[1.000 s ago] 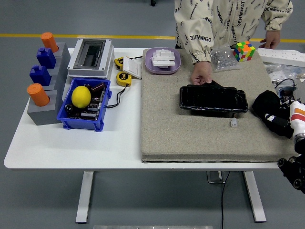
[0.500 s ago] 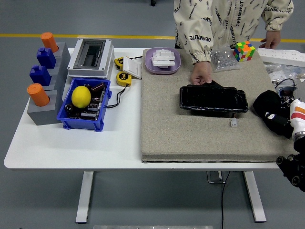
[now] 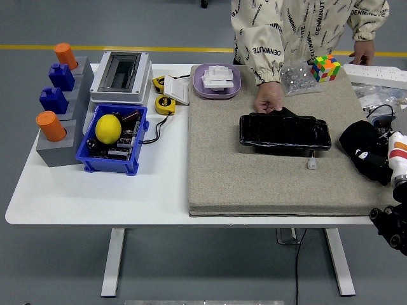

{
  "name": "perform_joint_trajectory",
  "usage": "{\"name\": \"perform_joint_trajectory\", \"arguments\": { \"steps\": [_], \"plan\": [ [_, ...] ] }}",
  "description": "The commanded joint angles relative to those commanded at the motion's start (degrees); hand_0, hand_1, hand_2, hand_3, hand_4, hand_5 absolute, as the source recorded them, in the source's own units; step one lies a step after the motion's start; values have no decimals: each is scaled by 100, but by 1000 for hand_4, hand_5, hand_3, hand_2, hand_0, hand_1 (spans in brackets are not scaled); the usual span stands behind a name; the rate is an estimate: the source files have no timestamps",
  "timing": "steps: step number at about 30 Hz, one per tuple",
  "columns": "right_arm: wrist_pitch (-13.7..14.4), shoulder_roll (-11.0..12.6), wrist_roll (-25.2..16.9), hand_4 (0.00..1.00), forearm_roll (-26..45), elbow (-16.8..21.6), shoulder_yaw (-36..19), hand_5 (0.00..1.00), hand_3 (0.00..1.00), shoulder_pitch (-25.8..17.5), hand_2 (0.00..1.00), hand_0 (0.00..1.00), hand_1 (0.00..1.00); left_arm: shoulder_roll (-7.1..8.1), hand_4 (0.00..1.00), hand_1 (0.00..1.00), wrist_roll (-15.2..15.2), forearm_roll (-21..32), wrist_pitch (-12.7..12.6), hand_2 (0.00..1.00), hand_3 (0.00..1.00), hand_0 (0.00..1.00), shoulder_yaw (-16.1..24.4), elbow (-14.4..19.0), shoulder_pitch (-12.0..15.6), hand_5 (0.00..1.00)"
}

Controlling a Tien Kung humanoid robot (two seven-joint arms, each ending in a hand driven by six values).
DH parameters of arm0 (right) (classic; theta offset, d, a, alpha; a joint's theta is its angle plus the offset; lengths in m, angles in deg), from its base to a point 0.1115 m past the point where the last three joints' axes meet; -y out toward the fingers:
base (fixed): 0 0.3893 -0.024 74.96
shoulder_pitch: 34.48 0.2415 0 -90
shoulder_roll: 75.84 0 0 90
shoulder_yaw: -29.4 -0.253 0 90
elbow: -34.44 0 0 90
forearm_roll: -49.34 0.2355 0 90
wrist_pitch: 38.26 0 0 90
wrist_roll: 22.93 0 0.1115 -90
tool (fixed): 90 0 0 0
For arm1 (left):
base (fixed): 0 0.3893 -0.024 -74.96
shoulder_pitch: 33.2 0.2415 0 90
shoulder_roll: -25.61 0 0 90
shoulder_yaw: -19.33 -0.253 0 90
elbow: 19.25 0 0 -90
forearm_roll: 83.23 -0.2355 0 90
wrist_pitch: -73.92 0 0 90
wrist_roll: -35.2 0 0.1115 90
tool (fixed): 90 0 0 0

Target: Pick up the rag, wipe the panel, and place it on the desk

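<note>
A glossy black panel (image 3: 285,132) lies flat in the middle of the grey felt mat (image 3: 254,184). A person at the far side rests one hand (image 3: 269,100) on the panel's upper left corner. At the mat's right edge a bunched black rag (image 3: 353,136) sits in my right hand (image 3: 372,162), whose black fingers are shut on it. Black on black blurs the line between hand and cloth. My white and orange wrist shows at the picture's right edge. My left arm is out of view.
A small white connector (image 3: 312,164) lies just below the panel. At the mat's back are a colour cube (image 3: 325,67), a bag of clear parts (image 3: 297,77) and a purple bowl (image 3: 217,81). Left of the mat stand a blue bin (image 3: 108,166), a grey box (image 3: 121,76) and a peg stand (image 3: 57,136).
My right hand and the rag have shifted slightly to the right, toward the mat's edge. The person's hand and the panel have stayed put.
</note>
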Motion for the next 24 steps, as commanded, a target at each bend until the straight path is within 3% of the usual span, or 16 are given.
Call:
{"name": "perform_joint_trajectory", "arguments": {
  "steps": [19, 24],
  "plan": [
    [0, 152, 259, 937, -337, 481, -101, 106, 383, 12, 376, 280, 362, 1, 632, 636, 4, -39, -5, 637, 562, 604, 55, -5, 44, 448],
    [0, 141, 264, 935, -303, 426, -132, 103, 383, 26, 376, 277, 364, 1, 631, 636, 5, -30, -1, 637, 561, 605, 36, 1, 45, 447]
  ]
}}
